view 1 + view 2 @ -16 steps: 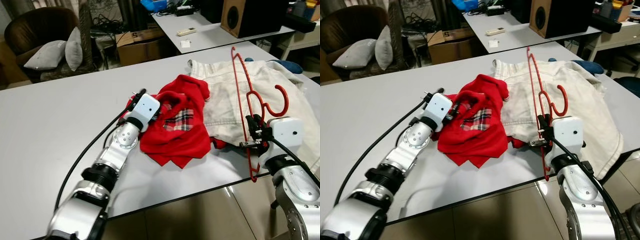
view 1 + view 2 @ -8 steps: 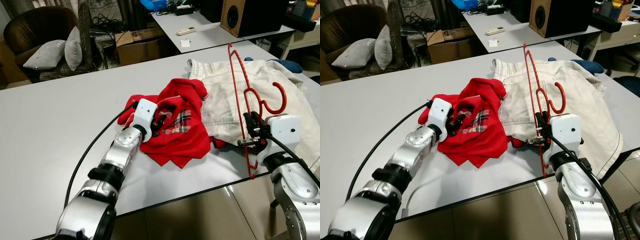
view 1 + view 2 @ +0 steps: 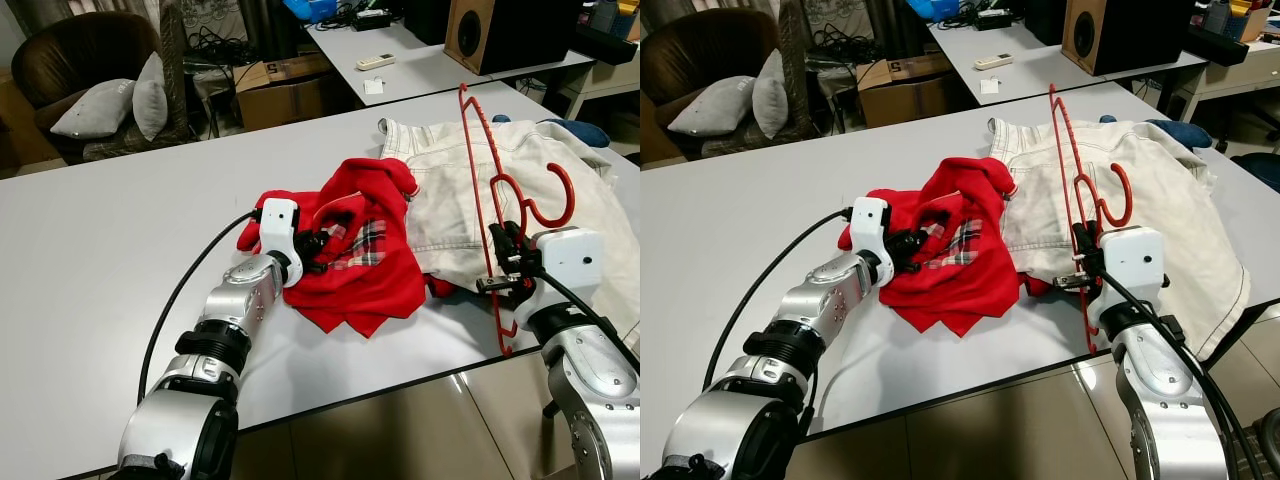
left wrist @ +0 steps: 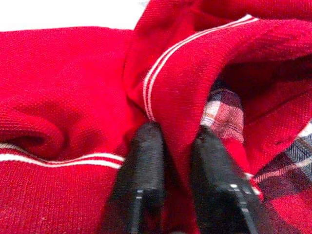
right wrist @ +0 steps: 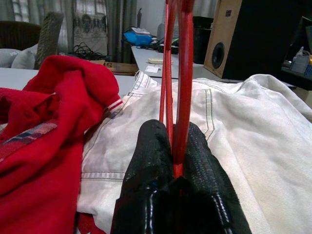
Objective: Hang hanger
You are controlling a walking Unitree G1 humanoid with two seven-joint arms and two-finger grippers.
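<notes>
Standing upright in right tool [image 3: 503, 262]: hanger [image 3: 497, 190] (thin, red).

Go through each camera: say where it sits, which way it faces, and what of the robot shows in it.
Left and right eye views: on the head, facing forward and down at the white table; both silver arms show.
Left wrist view: along the left gripper, open around a fold of the red shirt.
Right wrist view: along the right gripper, clamped on the red hanger, toward the white jacket.
Shared: shirt, jacket and hanger.
</notes>
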